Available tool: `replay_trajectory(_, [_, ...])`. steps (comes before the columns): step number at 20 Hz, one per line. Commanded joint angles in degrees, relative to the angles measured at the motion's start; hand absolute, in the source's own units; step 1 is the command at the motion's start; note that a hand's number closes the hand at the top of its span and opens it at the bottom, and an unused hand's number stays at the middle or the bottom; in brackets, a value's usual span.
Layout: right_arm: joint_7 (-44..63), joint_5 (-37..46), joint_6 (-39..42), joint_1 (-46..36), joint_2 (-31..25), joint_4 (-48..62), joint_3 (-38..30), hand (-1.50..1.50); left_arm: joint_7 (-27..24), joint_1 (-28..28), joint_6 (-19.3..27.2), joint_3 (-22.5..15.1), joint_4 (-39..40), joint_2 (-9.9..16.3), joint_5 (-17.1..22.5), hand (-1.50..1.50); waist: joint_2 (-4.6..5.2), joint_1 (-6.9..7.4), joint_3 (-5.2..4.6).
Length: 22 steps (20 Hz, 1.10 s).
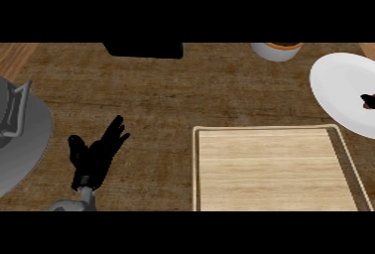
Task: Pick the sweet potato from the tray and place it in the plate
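over the white plate point(338, 84) at the right edge, dark fingertips point(368, 101) show, grip unclear; a bit of the reddish sweet potato visible. probably firm, fairly heavy: hold mid-body. left hand point(95, 154) rests open, holding nothing.

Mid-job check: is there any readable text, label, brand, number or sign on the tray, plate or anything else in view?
None: no readable text in the head view.
Wooden tray: plain wood grain, no marking.
White plate: no print; a dark thing at its right edge can't be identified.
Cup at the top edge: no label visible.
Left robot hand: plain black, no marking.
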Motion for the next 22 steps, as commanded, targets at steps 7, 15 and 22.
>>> replay_trajectory(7, [-21.6,-13.6,1.2,0.0,1.5,-3.2,-12.1,-1.5,1.6,0.3,0.5,-0.1,-0.8,0.1,-0.4,0.0,-0.09,-0.48,0.09])
replay_trajectory(15, [-32.6,-24.2,12.0,2.6,1.4,0.2,-20.6,-1.5,-0.8,2.2,-0.1,0.9,1.9,0.2,-0.5,0.0,-0.8,-2.01,-0.28])
replay_trajectory(22, [-38.3,-26.9,28.3,10.2,-0.8,2.4,-19.8,-1.5,0.9,3.5,0.9,1.0,0.0,-0.3,-1.1,0.0,-1.35,-3.02,-0.41])
